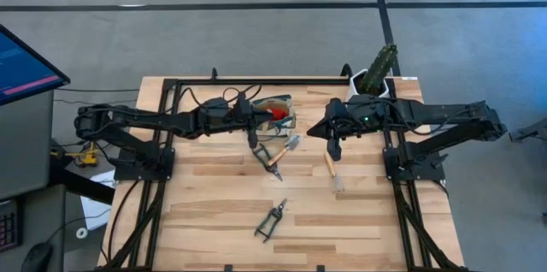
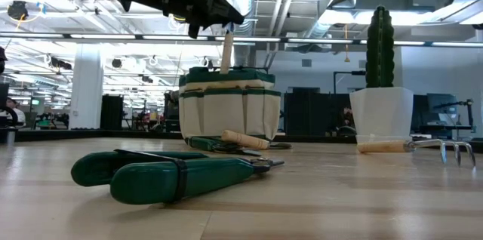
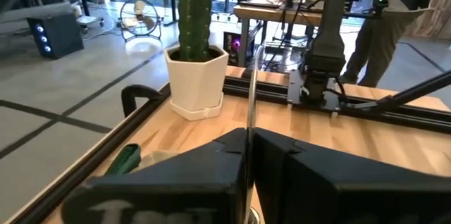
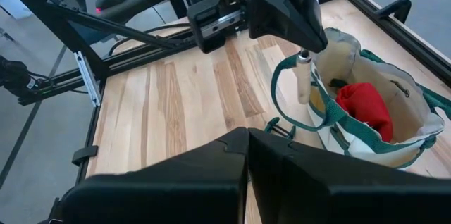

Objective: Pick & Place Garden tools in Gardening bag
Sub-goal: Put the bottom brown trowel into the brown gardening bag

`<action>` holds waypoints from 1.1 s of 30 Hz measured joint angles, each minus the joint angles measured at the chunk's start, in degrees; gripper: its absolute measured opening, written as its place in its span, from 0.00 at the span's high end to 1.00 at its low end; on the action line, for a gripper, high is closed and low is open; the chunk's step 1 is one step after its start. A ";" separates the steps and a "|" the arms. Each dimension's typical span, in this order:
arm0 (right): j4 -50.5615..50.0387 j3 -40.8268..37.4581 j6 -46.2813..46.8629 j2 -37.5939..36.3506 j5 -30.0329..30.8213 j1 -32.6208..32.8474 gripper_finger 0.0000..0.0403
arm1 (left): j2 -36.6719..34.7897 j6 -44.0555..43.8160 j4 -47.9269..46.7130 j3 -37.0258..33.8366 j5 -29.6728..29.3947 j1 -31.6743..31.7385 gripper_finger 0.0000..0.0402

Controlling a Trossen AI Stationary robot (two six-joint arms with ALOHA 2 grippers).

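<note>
Thin wood-handle tool (image 4: pixel 303 79) is hanging up in the air, pointing straight down, w/ its wood end low. L gripper (image 4: pixel 306 44) is pinching its thin metal top tight, fingers closed on it. It is reaching in from the left side & hanging right over the near edge of the gardening bag (image 2: pixel 226 112). In the low view the tool's bottom end is showing in front of the bag's green rim, so it is not touching anything inside.

The bag is standing upright near the back middle of the table (image 1: pixel 214 186), mouth open. A red cloth (image 4: pixel 363 108) is lying inside it.

Just in front of the bag, a trowel (image 1: pixel 275 157) is lying across a pair of pruning shears. Other pruning shears (image 1: pixel 271 221) are lying well apart from it, nearer the front edge, blades closed.

More to the right, R gripper (image 1: pixel 335 148) is hanging over the table w/ fingers shut & holding nothing. A fork tool (image 1: pixel 331 172) w/ a wood handle is lying on the table below it; they are not touching.

Behind the R arm, a cactus (image 1: pixel 379 65) is standing in a white pot at the back edge.
</note>
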 joint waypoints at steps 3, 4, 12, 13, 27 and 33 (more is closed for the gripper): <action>0.00 0.00 0.00 0.00 0.02 0.00 1.00 | 0.47 0.00 0.13 0.06 0.00 0.00 1.00; 0.00 0.00 0.00 0.00 0.02 0.00 1.00 | 0.85 0.00 0.00 0.07 0.00 0.00 1.00; 0.00 0.00 -0.02 0.00 1.47 0.00 1.00 | 3.90 1.27 0.79 0.07 -4.95 0.00 1.00; 0.00 0.00 -0.02 0.00 1.49 0.00 1.00 | 3.93 1.82 0.71 0.07 -5.82 0.01 1.00; 0.00 0.00 0.20 0.00 1.51 0.00 1.00 | 3.82 1.17 6.10 0.07 -3.88 1.84 1.00; 0.00 0.00 0.17 0.00 1.51 0.00 1.00 | 3.84 1.73 4.82 0.07 -3.68 1.98 1.00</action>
